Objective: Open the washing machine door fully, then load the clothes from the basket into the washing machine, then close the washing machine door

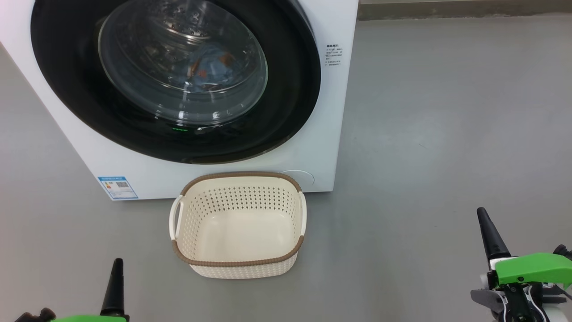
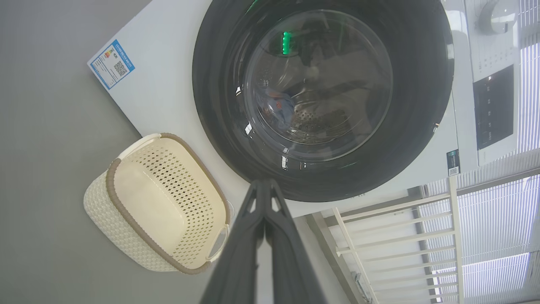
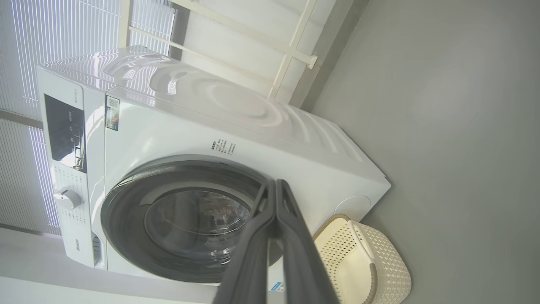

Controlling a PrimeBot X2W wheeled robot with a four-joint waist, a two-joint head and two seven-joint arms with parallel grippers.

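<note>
The white washing machine (image 1: pixel 330 112) fills the upper left of the head view, and its black-rimmed door (image 1: pixel 286 112) lies flat against the front, closed. Blue clothes (image 1: pixel 210 67) with orange print lie inside the drum, seen through the glass; the left wrist view shows the clothes (image 2: pixel 278 107) too. The cream basket (image 1: pixel 239 266) stands on the floor just before the machine with nothing in it. My left gripper (image 1: pixel 117 264) sits at the lower left, shut and holding nothing. My right gripper (image 1: pixel 482 214) at the lower right is shut too, well clear of the basket (image 3: pixel 379 270).
Grey floor (image 1: pixel 447 134) spreads wide to the right of the machine. A blue energy label (image 1: pixel 117 187) marks the machine's lower left corner. The control panel (image 3: pixel 65 135) and a dial (image 3: pixel 67 198) run along the machine's top. A white rack (image 2: pixel 396 236) stands beside it by the blinds.
</note>
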